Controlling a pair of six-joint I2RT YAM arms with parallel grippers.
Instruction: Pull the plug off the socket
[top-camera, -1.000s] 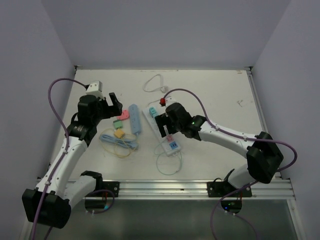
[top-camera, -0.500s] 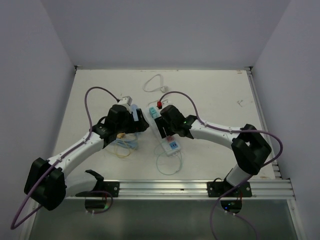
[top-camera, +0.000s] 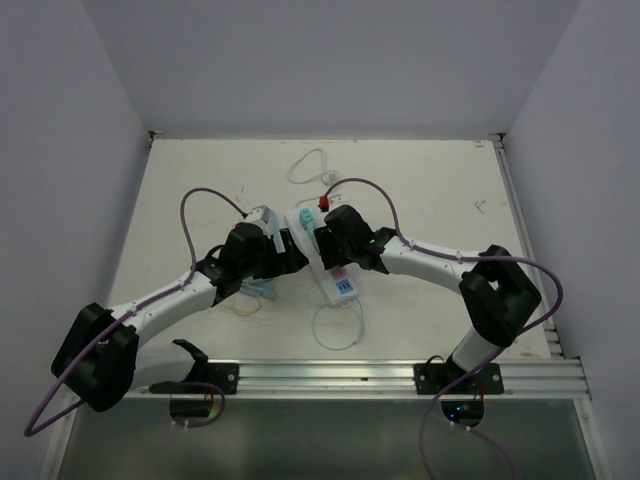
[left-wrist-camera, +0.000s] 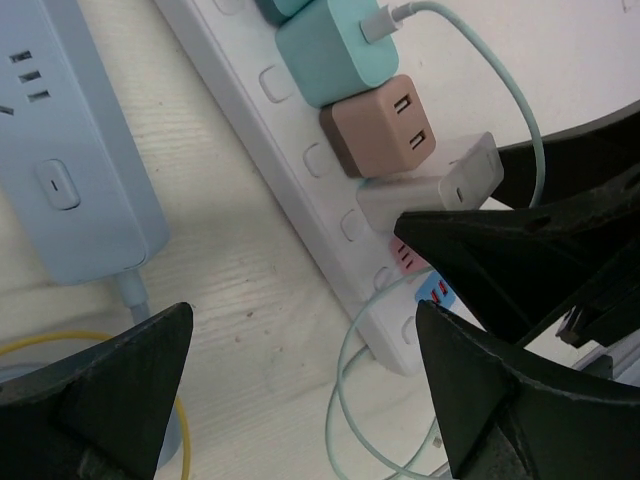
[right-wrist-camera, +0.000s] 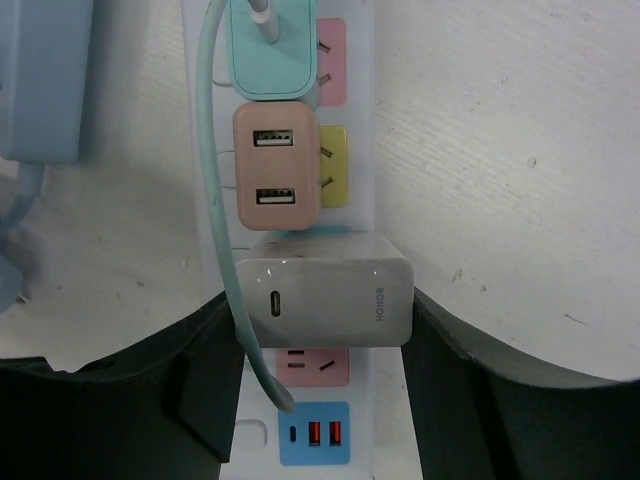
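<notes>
A white power strip (top-camera: 345, 293) lies mid-table, and in the right wrist view (right-wrist-camera: 362, 200) it carries a teal charger (right-wrist-camera: 275, 50) with a teal cable (right-wrist-camera: 215, 200), a tan USB charger (right-wrist-camera: 277, 165) and a white HONOR charger (right-wrist-camera: 330, 300). My right gripper (right-wrist-camera: 323, 310) straddles the white charger. Its fingers press both of the charger's sides, and the teal cable is caught at the left one. In the top view the right gripper (top-camera: 330, 250) sits over the strip. My left gripper (left-wrist-camera: 303, 310) is open and empty. It hovers just left of the strip, over bare table.
A light blue power strip (left-wrist-camera: 70, 170) lies left of the white one, with a yellow cable (left-wrist-camera: 60, 345) near it. The teal cable loops on the table in front (top-camera: 335, 325). A white cord (top-camera: 305, 165) lies at the back. Side walls stand left and right.
My left arm has swung in from the far left to just beside the white strip. My right gripper has shifted slightly along the strip onto the white charger.
</notes>
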